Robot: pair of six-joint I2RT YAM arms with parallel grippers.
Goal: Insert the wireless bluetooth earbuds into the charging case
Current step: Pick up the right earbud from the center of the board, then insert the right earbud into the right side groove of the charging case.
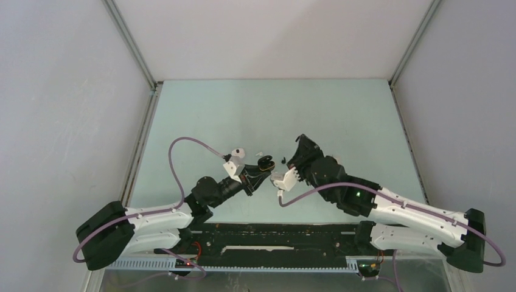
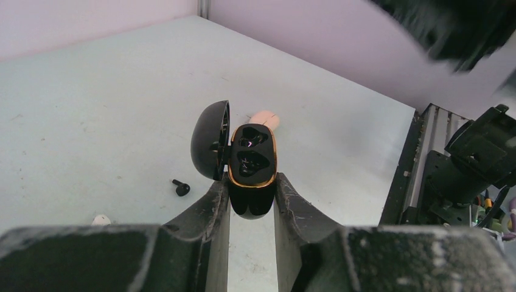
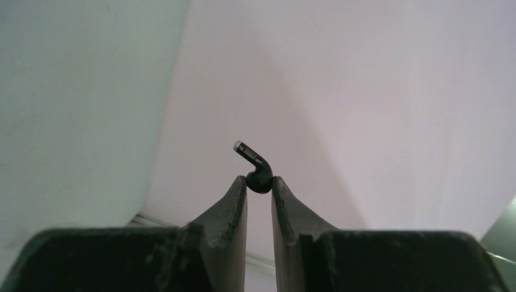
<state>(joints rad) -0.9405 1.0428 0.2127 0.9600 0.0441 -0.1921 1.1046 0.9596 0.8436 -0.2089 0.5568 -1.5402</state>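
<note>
My left gripper (image 2: 252, 182) is shut on the lower body of a glossy black charging case (image 2: 251, 159) with a gold rim. Its lid (image 2: 210, 140) hangs open to the left and both inner wells look dark. In the top view that gripper (image 1: 266, 163) holds the case above mid-table. My right gripper (image 3: 260, 180) is shut on the head of a black earbud (image 3: 255, 164), stem pointing up and left against the wall; it (image 1: 297, 141) is raised just right of the case. Another black earbud (image 2: 181, 187) and a white earbud (image 1: 258, 153) lie on the table.
A small white object (image 1: 238, 150) sits by my left wrist. A peach rounded object (image 2: 266, 120) lies on the table well to the right of the case. The table (image 1: 274, 109) is walled on three sides. The arms' base rail (image 1: 274, 240) runs along the near edge.
</note>
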